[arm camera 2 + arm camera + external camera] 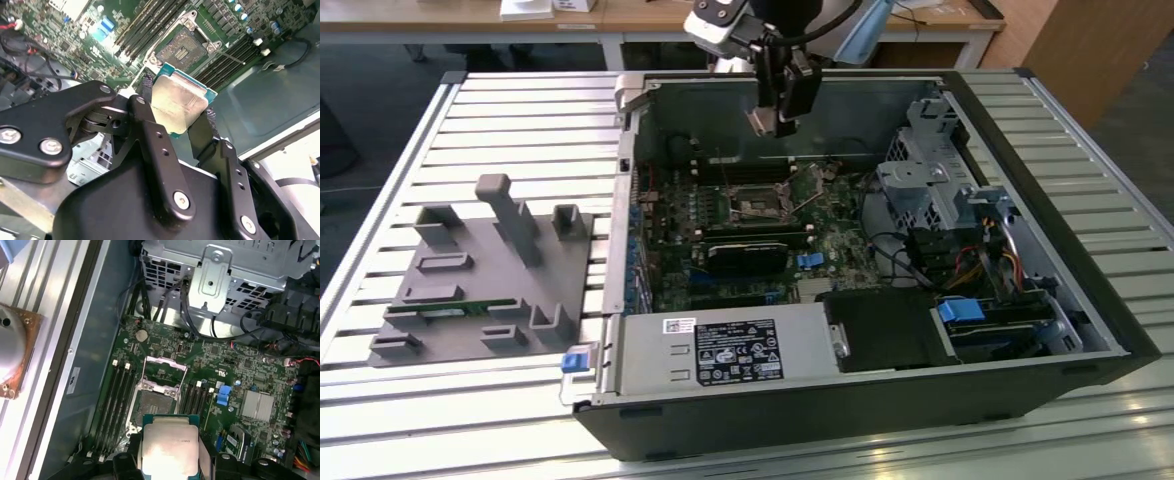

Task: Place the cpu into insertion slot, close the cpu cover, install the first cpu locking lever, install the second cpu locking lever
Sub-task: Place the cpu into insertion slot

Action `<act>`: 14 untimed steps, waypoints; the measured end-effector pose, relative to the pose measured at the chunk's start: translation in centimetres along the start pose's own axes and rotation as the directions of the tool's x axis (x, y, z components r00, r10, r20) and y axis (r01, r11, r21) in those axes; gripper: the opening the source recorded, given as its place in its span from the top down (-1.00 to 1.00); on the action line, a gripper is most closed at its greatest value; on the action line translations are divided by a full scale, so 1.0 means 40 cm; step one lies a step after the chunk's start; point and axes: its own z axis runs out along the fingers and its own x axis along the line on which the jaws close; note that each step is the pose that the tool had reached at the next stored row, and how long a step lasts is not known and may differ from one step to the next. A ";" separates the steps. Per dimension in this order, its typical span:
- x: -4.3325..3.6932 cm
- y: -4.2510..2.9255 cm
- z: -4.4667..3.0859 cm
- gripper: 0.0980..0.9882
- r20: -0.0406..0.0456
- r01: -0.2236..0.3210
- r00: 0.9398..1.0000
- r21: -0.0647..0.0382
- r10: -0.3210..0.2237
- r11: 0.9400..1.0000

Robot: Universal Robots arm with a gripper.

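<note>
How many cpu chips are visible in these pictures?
1. The cpu is clamped in the gripper over the motherboard, not yet in the insertion slot. Others may be hidden.

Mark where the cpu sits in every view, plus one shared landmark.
Exterior view: cpu held in the gripper above the open case.
Second wrist view: cpu in the gripper, insertion slot beyond.
First wrist view: cpu gripped, near the slot.
Shared landmark: insertion slot.
</note>
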 end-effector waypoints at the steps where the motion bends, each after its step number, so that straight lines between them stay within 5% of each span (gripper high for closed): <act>1: 0.000 0.000 0.002 0.01 0.001 -0.014 1.000 0.000 0.014 1.000; 14: 0.000 -0.001 0.015 0.01 0.007 -0.054 0.999 0.000 0.054 0.999</act>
